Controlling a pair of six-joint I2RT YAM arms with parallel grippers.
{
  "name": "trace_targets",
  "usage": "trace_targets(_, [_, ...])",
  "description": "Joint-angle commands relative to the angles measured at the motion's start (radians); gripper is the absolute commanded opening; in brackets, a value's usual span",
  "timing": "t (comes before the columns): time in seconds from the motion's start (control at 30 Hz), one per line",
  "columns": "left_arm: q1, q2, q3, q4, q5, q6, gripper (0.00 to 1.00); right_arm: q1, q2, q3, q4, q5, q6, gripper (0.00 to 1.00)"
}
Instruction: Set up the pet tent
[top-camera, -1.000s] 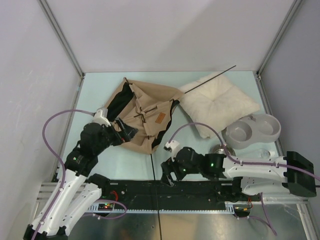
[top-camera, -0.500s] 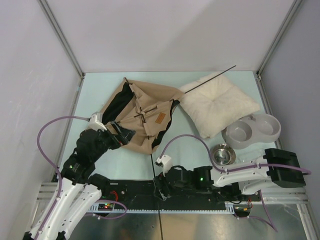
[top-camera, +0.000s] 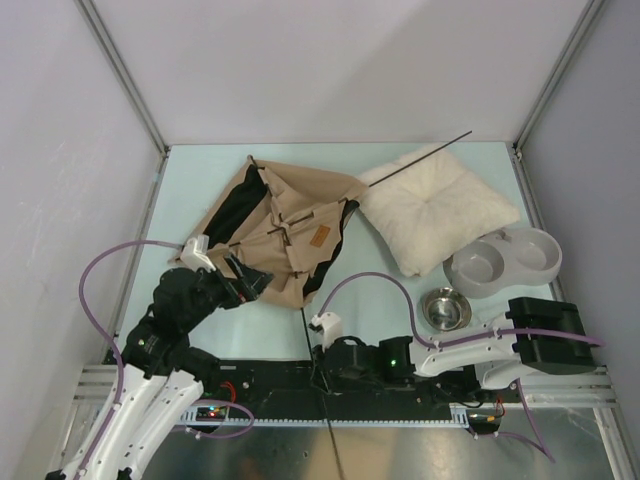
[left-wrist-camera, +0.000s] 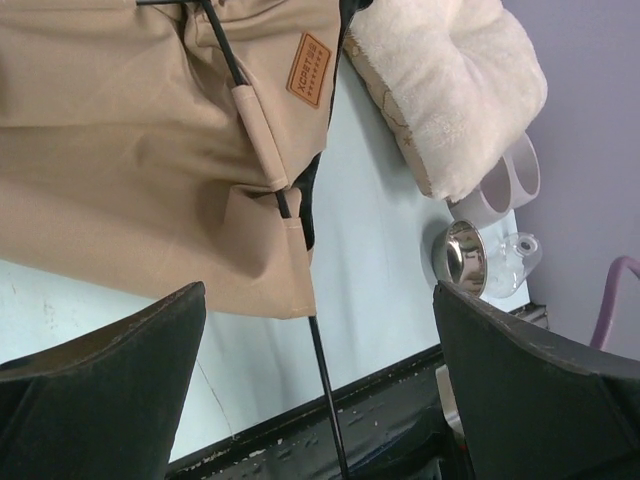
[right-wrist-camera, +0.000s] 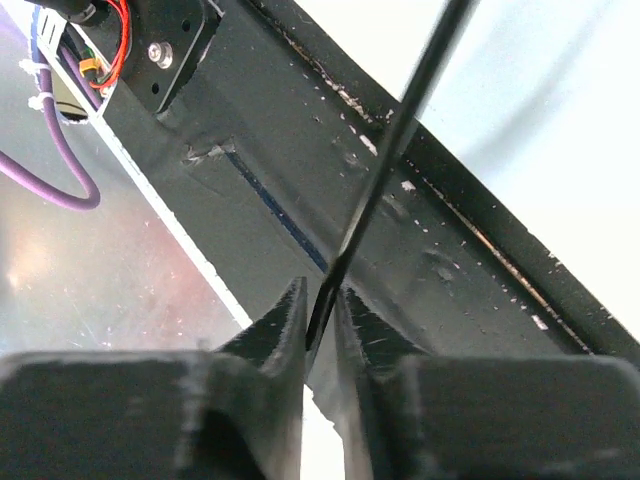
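Observation:
The pet tent (top-camera: 285, 220) lies collapsed on the table, tan canvas with a brown label (left-wrist-camera: 308, 70) and dark lining. One thin black pole (top-camera: 312, 340) runs from its near corner out over the black rail. My right gripper (top-camera: 322, 372) sits low at that rail. In the right wrist view its fingers (right-wrist-camera: 288, 320) are pinched on the pole (right-wrist-camera: 400, 130), right gripper (right-wrist-camera: 320, 305) shut on it. My left gripper (top-camera: 250, 275) hovers at the tent's near left edge. It (left-wrist-camera: 318, 300) stands wide open, holding nothing, with the tent corner and pole (left-wrist-camera: 322, 370) seen between its fingers.
A fluffy cream pillow (top-camera: 440, 210) lies right of the tent, with another black pole (top-camera: 420, 160) across its far corner. A grey double bowl stand (top-camera: 505, 260) and a steel bowl (top-camera: 447, 308) sit at the right. The black rail (top-camera: 400, 395) borders the near edge.
The right arm swung left and down to the near end of the pole, and its jaws closed around it. The left arm drew back slightly, still open.

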Motion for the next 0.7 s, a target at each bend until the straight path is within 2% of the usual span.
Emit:
trace_targets(0.0, [-0.006,-0.015,-0.015,0.01,0.056,0.015,0.99,-0.009,-0.014,0.036,0.051,0.016,0.029,0.08])
trace_targets(0.07, [-0.006,-0.022,-0.018,0.01,0.078,0.019,0.99,-0.017,-0.03,0.046,0.039,0.018,0.039,0.02])
trace_targets(0.13, [-0.008,-0.028,-0.021,0.01,0.095,0.021,0.99,-0.024,-0.05,0.064,0.023,0.02,0.046,0.01])
trace_targets(0.4, [-0.013,-0.026,-0.028,0.009,0.121,0.006,0.99,-0.041,-0.123,0.172,-0.05,0.071,0.065,0.0])
trace_targets(0.67, [-0.045,0.011,-0.018,0.025,0.164,0.007,0.99,-0.082,-0.161,0.208,-0.085,0.096,0.098,0.0])
